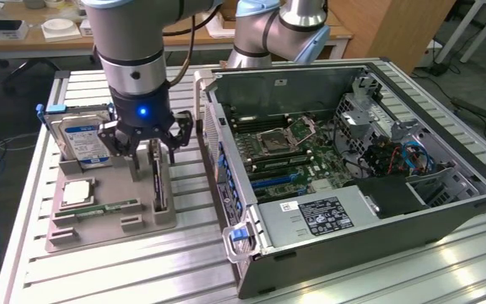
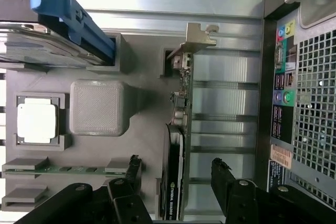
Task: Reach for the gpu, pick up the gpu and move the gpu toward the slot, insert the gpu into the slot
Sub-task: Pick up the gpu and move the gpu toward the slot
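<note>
The gpu (image 1: 157,183) stands on its edge in a groove of the grey holder tray (image 1: 133,225), to the exterior view's left of the open computer case. In the wrist view the gpu (image 2: 177,145) appears edge-on, its silver end bracket (image 2: 198,36) at the far end. My gripper (image 1: 152,144) hangs just above the card's middle. It is open (image 2: 178,174), with one black finger (image 2: 133,170) on each side of the card and a gap on both sides. The slot (image 1: 277,180) is a long blue strip on the green motherboard inside the case.
On the same tray sit a hard drive (image 1: 83,136) in a blue bracket, a CPU chip (image 1: 76,190) and a thin memory stick (image 1: 99,208). The open case (image 1: 353,240) lies close beside the tray; its rear port panel (image 2: 283,93) is near the card. A second arm (image 1: 268,31) stands behind.
</note>
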`<state>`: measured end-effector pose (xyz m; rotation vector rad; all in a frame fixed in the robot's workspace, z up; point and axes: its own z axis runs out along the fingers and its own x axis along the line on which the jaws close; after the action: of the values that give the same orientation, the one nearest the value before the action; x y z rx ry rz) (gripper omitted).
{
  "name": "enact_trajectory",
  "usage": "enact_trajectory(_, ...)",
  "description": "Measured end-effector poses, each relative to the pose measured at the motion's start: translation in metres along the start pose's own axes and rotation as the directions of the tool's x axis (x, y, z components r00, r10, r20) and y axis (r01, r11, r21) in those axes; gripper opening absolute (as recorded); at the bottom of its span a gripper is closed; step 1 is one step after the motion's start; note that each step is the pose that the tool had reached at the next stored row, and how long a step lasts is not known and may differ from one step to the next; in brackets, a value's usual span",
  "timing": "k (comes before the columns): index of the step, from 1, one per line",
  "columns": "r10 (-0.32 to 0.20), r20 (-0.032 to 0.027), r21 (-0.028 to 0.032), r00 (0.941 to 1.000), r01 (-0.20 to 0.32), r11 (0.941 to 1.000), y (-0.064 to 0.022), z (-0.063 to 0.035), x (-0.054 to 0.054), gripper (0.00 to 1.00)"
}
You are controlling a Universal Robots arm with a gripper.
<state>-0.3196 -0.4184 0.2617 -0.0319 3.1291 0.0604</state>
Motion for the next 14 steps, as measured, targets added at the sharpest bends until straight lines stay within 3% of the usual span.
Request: enact_trajectory(14,0.0,0.0,0.0,1.0,0.0,1.0,-0.001,0.0254,0.001,0.65)
